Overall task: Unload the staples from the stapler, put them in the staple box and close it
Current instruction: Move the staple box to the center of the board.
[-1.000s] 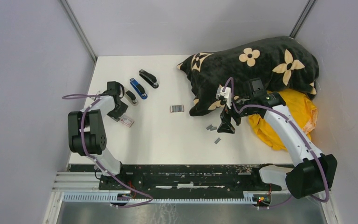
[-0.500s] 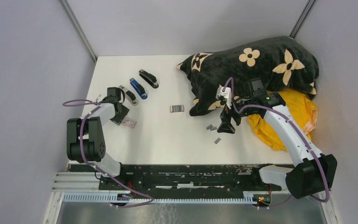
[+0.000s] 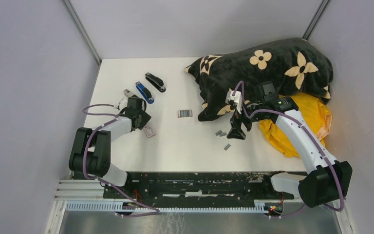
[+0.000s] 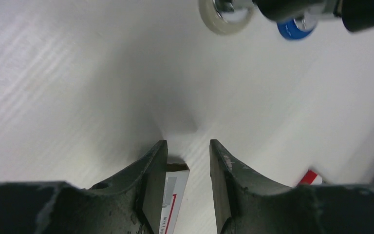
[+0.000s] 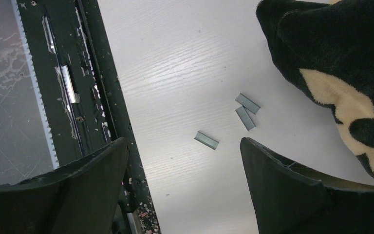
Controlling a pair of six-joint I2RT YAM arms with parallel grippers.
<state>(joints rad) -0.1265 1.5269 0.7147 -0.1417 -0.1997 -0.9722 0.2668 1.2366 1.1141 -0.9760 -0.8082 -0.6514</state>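
Right of centre on the table [image 3: 175, 151]: three loose strips of staples [image 3: 219, 132] lie near together, apart from any stapler. The right wrist view also shows three [image 5: 206, 140]. Mid-table, a grey block [image 3: 185, 113] looks like more staples, but that is judgement only. Near the strips, well above the table, hangs the right gripper [image 3: 237, 131], jaws wide apart, holding nothing.

Upper left: black stapler [image 3: 155, 82], blue stapler [image 3: 144, 92] and third stapler [image 3: 128, 92] lie side by side, all apparently shut. Cannot tell which are emptied. Judgement: unloading is partly done, with probably at least one stapler left to open and clear.

Containers: a white-and-red box [image 3: 149, 130] lies below the staplers, just beside the left gripper [image 3: 142, 122]. The left wrist view shows the box [image 4: 173, 195] between the jaws, which stand part-way apart. It rests against one finger [image 4: 151, 185] with a gap to the other, so it is not clamped. Box contents not visible; stapler magazines hidden.
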